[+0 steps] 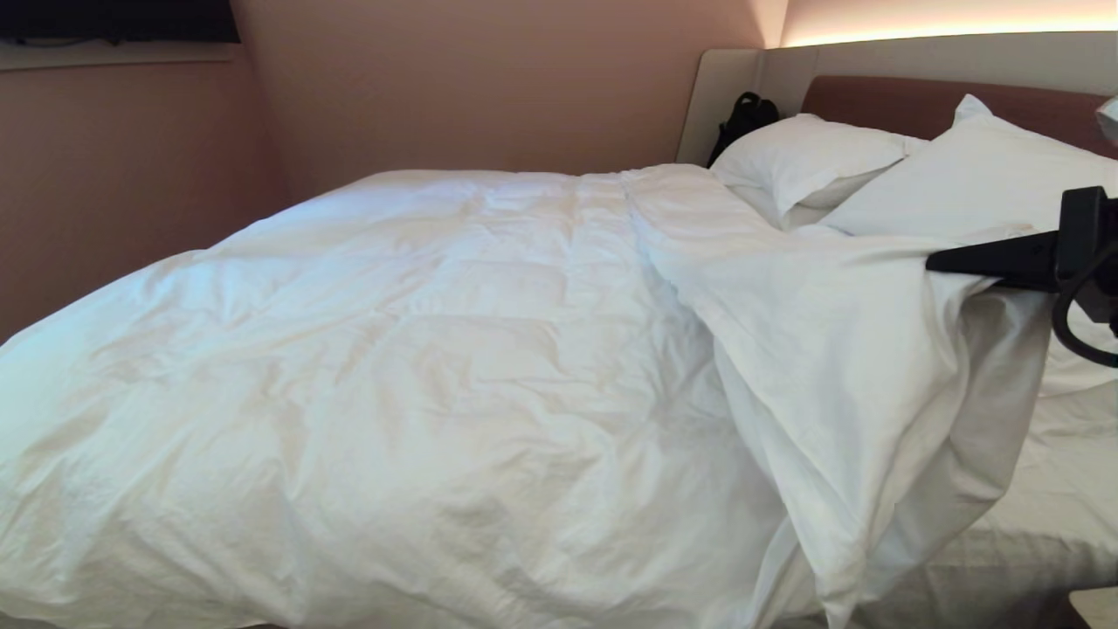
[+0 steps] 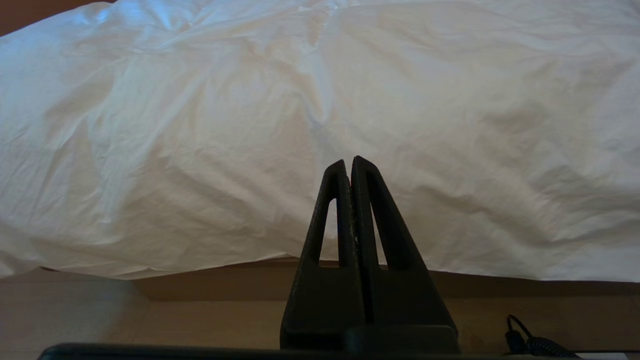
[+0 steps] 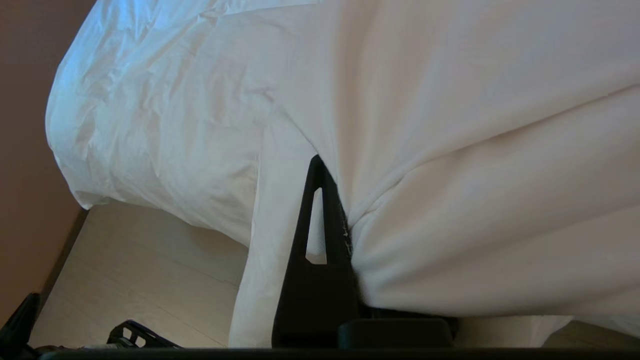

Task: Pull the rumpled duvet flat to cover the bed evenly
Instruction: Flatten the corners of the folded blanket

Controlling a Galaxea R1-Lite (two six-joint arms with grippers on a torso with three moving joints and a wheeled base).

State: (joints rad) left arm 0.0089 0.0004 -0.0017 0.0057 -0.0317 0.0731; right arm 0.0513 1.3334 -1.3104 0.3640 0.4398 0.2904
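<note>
Right gripper (image 3: 345, 225): closest to your lens, clamped on a bunched fold of the duvet (image 1: 419, 367), holding that edge up off the mattress on the robot's right, near the pillows.
Left gripper (image 2: 349, 170): fingers pressed together on nothing, parked low in front of the bed's (image 1: 1039, 524) near side, apart from the cloth.
Done: you have most of the duvet spread over the left and middle of the mattress (wrinkled, but lying down), and it overhangs the near edge.
Left to do: the right strip of the sheet (image 1: 1066, 489) is bare; the lifted edge hangs in a folded drape and, by my reading, needs carrying across to that side and laying down, then smoothing.
Around: two pillows (image 1: 803, 162) against the headboard (image 1: 917, 96), a black bag (image 1: 742, 118) in the far corner beside it.
In the way: watch the pillows, just beside the raised edge; the fold doubled under itself could trap cloth.
</note>
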